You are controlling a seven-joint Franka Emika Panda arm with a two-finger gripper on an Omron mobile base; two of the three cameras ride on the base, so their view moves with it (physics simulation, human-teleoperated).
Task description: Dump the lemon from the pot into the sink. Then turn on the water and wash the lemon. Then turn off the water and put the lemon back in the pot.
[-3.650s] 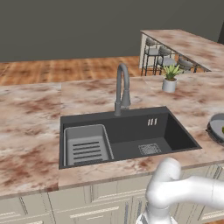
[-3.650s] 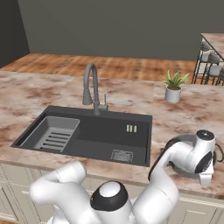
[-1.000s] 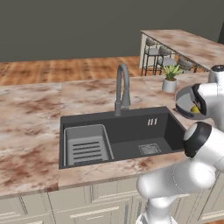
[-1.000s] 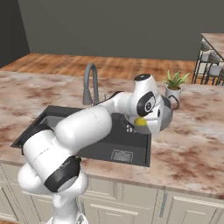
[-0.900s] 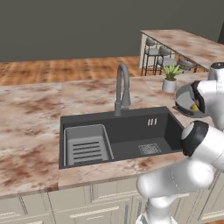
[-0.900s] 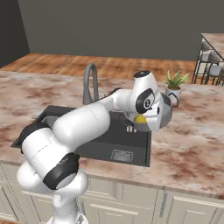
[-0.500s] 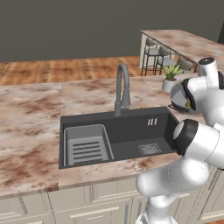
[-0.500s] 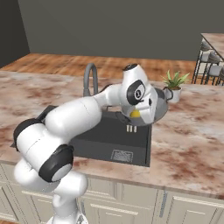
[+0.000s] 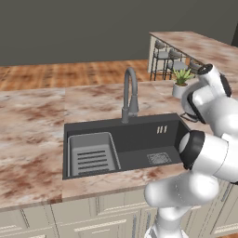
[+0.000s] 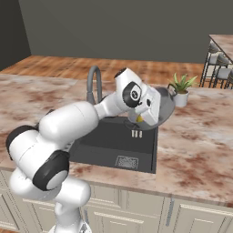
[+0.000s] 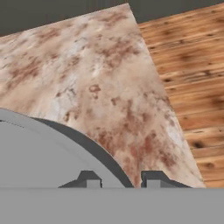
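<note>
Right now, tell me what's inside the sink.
In the sink sit a ribbed rack on the left and a square drain grate on the right. No lemon lies on the visible floor; the arm covers the sink's right end.

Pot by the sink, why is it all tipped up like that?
The shallow round dark grey metal pot is held steeply tilted in the pincer, above the dark grey rectangular sink's right end, with the small yellow lemon at its lower rim.

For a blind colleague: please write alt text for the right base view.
The arm holds the tilted pot above the sink's right end, with the lemon at its low rim. The faucet gives no water; a plant stands behind.
</note>
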